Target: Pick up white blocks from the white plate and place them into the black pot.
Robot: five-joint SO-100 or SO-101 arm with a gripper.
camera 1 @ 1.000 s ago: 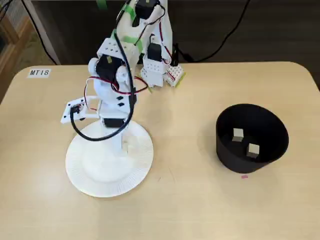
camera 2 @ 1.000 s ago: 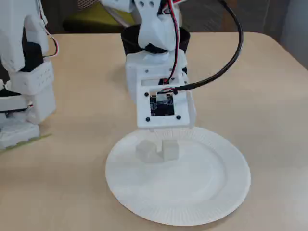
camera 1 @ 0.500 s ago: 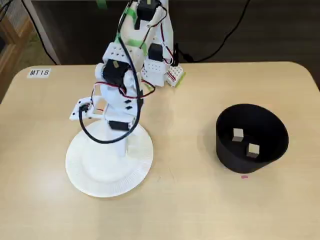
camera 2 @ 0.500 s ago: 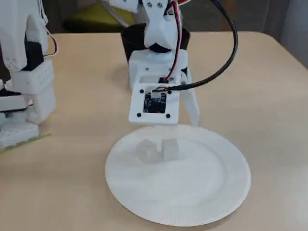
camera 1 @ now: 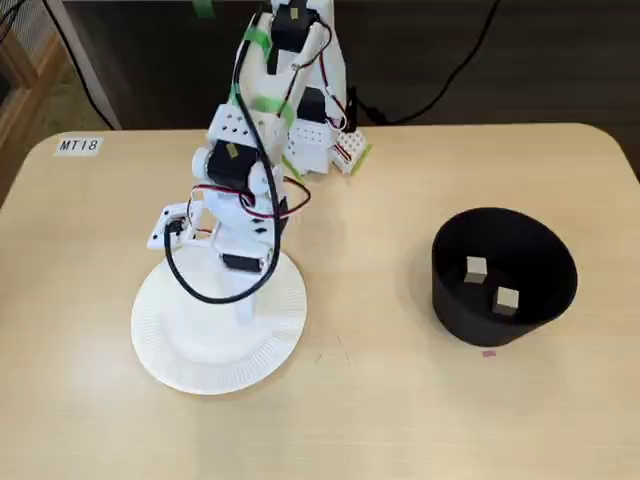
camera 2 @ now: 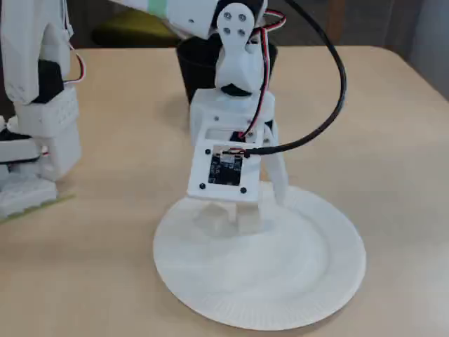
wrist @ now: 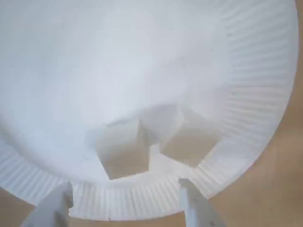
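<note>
Ribbed, seemingly paper white plate (wrist: 255,94); matt black pot (camera 1: 455,300); smooth wood-look table (camera 1: 400,420).

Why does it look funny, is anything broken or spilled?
Nothing stands out. Two white blocks sit close together on the white plate, two more lie inside the upright black pot, and the open gripper hangs above the plate's rim.

2 white blocks (wrist: 142,137) on white plate (wrist: 255,94), 2 in black pot (camera 1: 503,275).

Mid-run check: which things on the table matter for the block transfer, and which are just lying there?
Job:
white plate
two blocks on plate
black pot
two blocks in pot
gripper, open

Just there:
MT18 label
small pink mark
black cables
</note>
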